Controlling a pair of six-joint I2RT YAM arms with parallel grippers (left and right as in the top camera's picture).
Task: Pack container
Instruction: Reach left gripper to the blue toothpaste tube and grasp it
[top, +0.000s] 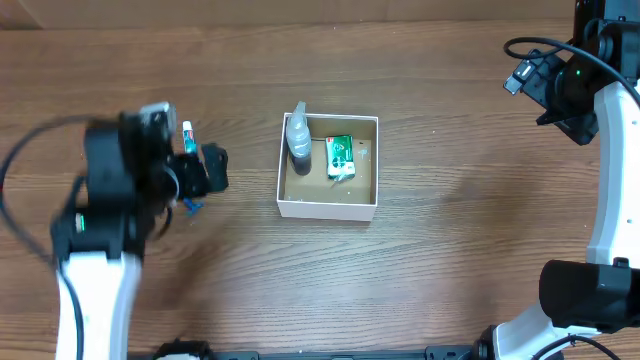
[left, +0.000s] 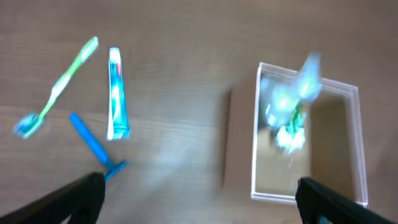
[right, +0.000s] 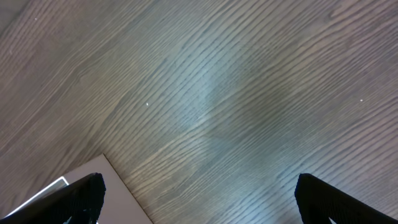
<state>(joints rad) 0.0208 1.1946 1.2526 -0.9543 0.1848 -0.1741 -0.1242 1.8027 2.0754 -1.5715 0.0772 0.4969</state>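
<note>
The container (top: 327, 209), a shallow white box with a brown bottom, sits mid-table. A grey bottle (top: 299, 145) and a green packet (top: 340, 157) lie inside it. My left gripper (top: 213, 168) hovers left of the box, open and empty. In the blurred left wrist view the open left gripper (left: 199, 205) is above bare wood between the box (left: 255, 143) and a toothpaste tube (left: 117, 93), a green toothbrush (left: 59, 84) and a blue razor (left: 93, 144). My right gripper (top: 530, 78) is raised at the far right; in its wrist view it (right: 199, 199) is open and empty.
The toothpaste (top: 187, 135) and the razor (top: 191, 206) peek out beside the left arm in the overhead view. A flat white corner (right: 93, 186) shows at the lower left of the right wrist view. The wooden table (top: 450, 250) surrounds the box.
</note>
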